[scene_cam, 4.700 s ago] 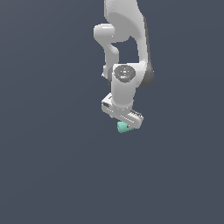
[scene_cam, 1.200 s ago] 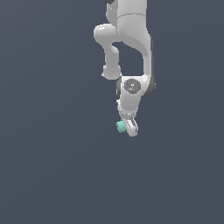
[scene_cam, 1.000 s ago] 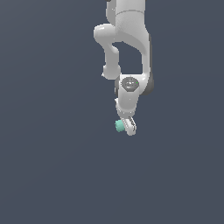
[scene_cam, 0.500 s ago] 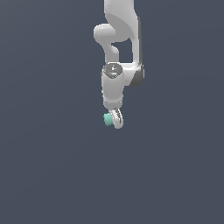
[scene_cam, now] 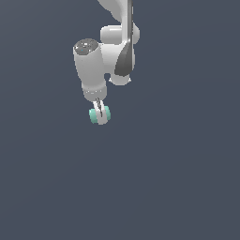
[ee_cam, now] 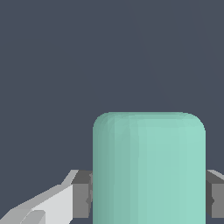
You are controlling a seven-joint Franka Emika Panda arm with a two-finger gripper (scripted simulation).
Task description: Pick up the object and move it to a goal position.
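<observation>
From my station I see only a flat, dark slate-blue background in both views; it fills the whole frame with no edge, no seam and no shadow, so I cannot tell if it is a floor, a table or a wall. No other thing lies on it.

In the exterior view the white arm [scene_cam: 101,56] comes down from the top of the picture, and the gripper [scene_cam: 99,112] points downward at its end. The object [scene_cam: 100,114], a small teal-green cylinder, sits between the fingers, a little toward the exterior view's left of the frame centre and in the upper half. It shows on both sides of the nearer finger, which crosses in front of it.

In the wrist view the object [ee_cam: 148,168] is very large and close. The grey pads [ee_cam: 82,194] press against its two sides, so the jaws are clamped on the cylinder. I cannot tell whether it touches any surface below.
</observation>
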